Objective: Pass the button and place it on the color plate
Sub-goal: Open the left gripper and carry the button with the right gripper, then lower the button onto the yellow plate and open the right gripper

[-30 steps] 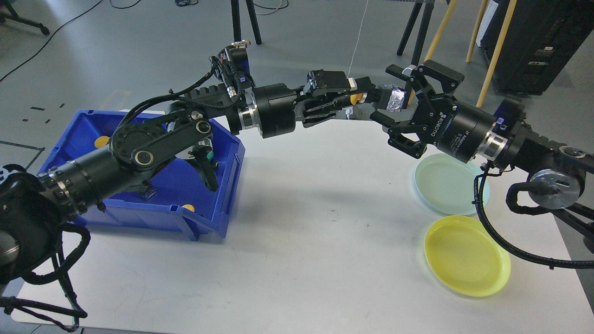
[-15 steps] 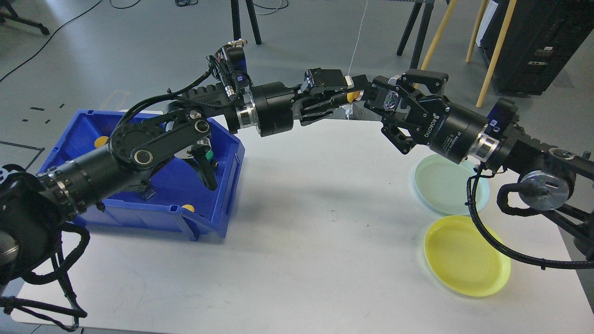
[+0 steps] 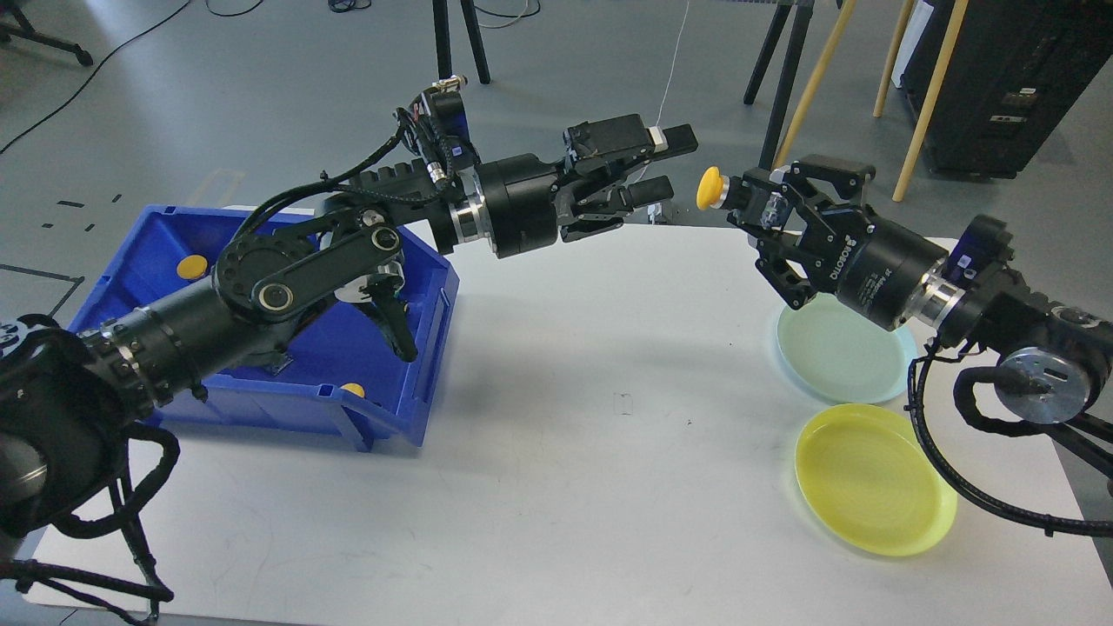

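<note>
Now right gripper (image 3: 735, 196), marked ROBOTIQ, clamps yellow button (image 3: 709, 188); left gripper (image 3: 669, 163) spread, empty.

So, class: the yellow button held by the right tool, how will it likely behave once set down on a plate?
The yellow button looks rigid and probably light, since the right tool holds it by its tips alone. Its domed round cap suggests it may tip or roll. The yellow plate has a raised rim, which should probably contain it.
</note>
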Available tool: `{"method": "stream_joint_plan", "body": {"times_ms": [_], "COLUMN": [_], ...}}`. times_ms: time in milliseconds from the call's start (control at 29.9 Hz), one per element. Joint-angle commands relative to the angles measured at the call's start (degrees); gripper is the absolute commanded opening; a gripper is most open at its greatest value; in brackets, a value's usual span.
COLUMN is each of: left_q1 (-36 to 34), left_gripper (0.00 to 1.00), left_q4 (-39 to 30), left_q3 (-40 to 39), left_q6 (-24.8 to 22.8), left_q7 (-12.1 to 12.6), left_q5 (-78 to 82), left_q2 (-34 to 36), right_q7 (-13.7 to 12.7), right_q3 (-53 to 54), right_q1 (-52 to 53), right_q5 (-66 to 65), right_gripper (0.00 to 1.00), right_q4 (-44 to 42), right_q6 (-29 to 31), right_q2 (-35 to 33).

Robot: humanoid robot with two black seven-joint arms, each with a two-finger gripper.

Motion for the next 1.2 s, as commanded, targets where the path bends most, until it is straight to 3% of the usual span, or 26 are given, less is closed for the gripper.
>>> {"method": "stream_joint_plan", "body": {"times_ms": [0, 200, 334, 434, 568, 668, 768, 802, 969, 1169], "left_q1": [0.3, -0.6, -3.3, -7.9, -14.6, -15.7, -14.7, -14.1, -10.5, -9.6], "left_gripper": [0.84, 0.85, 0.85, 0.88, 0.93, 0.94, 0.95, 0.95, 0.95, 0.94], "left_q4": [0.0, -0.5, -2.0, -4.0, -4.3, -5.0, -5.4, -5.4, -5.8, -4.7], "left_q3": [0.1, -0.1, 0.8, 4.1, 11.6, 13.0, 13.9, 14.1, 18.6, 21.9], "left_q6": [0.0, 0.0, 0.0, 0.0, 0.0, 0.0, 0.0, 0.0, 0.0, 0.0], "left_q7": [0.0, 0.0, 0.0, 0.0, 0.0, 0.0, 0.0, 0.0, 0.0, 0.0], "left_q5": [-3.5, -4.1, -3.5, -1.0, 13.5, 30.7, 47.1, 51.6, 65.2, 68.3], "left_q2": [0.4, 2.5, 8.0, 16.6, 27.0, 32.1, 34.5, 34.7, 36.6, 36.4], "right_q7": [0.2, -0.1, -0.1, -0.1, 0.0, 0.2, 0.5, 0.5, 1.4, 1.6], "right_q3": [5.2, 13.5, 13.6, 13.6, 13.6, 13.7, 13.9, 13.9, 14.0, 23.6], "right_q1": [-12.6, -29.3, -31.9, -32.8, -33.7, -33.8, -33.9, -33.9, -34.0, -33.8], "right_q5": [12.1, 26.7, 31.9, 34.9, 35.5, 35.6, 35.6, 35.6, 35.6, 34.9], "right_gripper": [0.0, 0.0, 0.0, 0.01, 0.24, 0.49, 0.96, 1.0, 1.0, 1.0], "right_q4": [6.2, 11.9, 11.1, 10.8, 9.1, 8.5, 8.5, 8.5, 8.8, 9.1], "right_q6": [-9.5, -26.2, -30.0, -31.5, -31.4, -31.2, -31.0, -30.8, -27.0, -12.3], "right_q2": [-1.0, -1.4, -1.0, -0.9, -0.6, 0.5, 0.6, 0.6, 0.4, -2.8]}}
